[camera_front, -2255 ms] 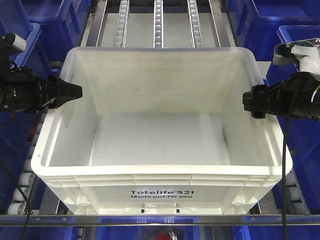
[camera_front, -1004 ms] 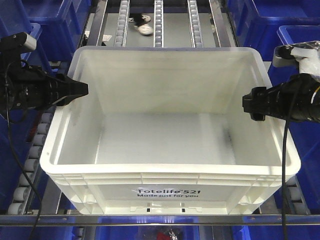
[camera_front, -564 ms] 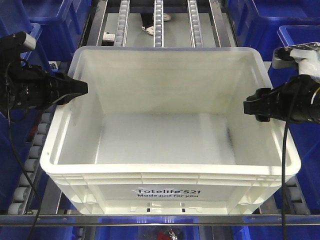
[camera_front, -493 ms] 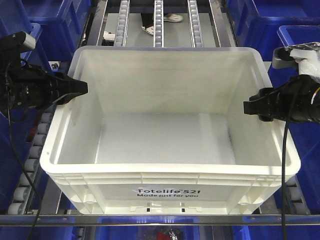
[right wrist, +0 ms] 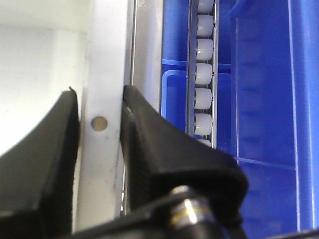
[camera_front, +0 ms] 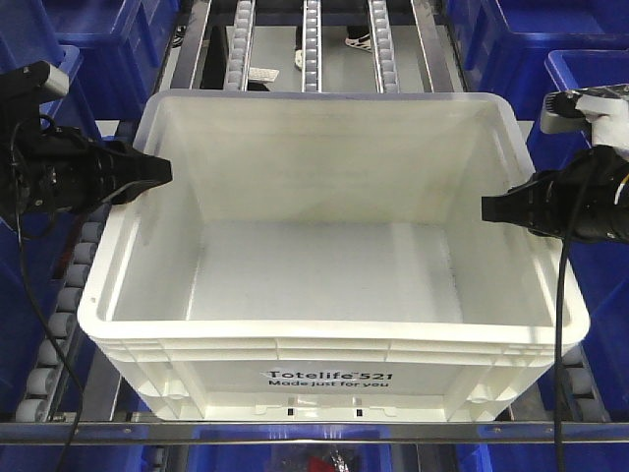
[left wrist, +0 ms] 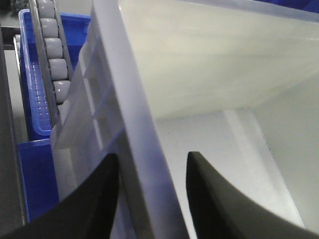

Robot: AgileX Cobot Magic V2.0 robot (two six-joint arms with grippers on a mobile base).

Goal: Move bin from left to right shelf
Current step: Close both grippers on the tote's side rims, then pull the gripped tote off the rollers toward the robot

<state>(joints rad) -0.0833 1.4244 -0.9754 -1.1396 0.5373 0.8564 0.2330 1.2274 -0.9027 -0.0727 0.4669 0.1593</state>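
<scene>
The white bin (camera_front: 334, 349), printed "Totelife 521", sits empty on the roller shelf in the front view. My left gripper (camera_front: 165, 169) is at its left rim. In the left wrist view this gripper (left wrist: 152, 155) straddles the rim (left wrist: 132, 114), with the outer finger against it and a gap at the inner finger. My right gripper (camera_front: 488, 208) is at the right rim. In the right wrist view this gripper (right wrist: 99, 92) is shut tight on the rim (right wrist: 105, 59), one finger inside and one outside.
Blue bins stand at the left (camera_front: 93, 49) and right (camera_front: 550, 44). Roller rails (camera_front: 311, 44) run behind the bin and roller tracks (camera_front: 61, 324) run beside it. A metal bar (camera_front: 314, 431) crosses the shelf front. A person's shoes (camera_front: 356, 41) show at the back.
The bin and both grippers shifted right about two seconds ago. In the last half second the right gripper's tip has narrowed on the rim and the bin's near left corner has shifted slightly.
</scene>
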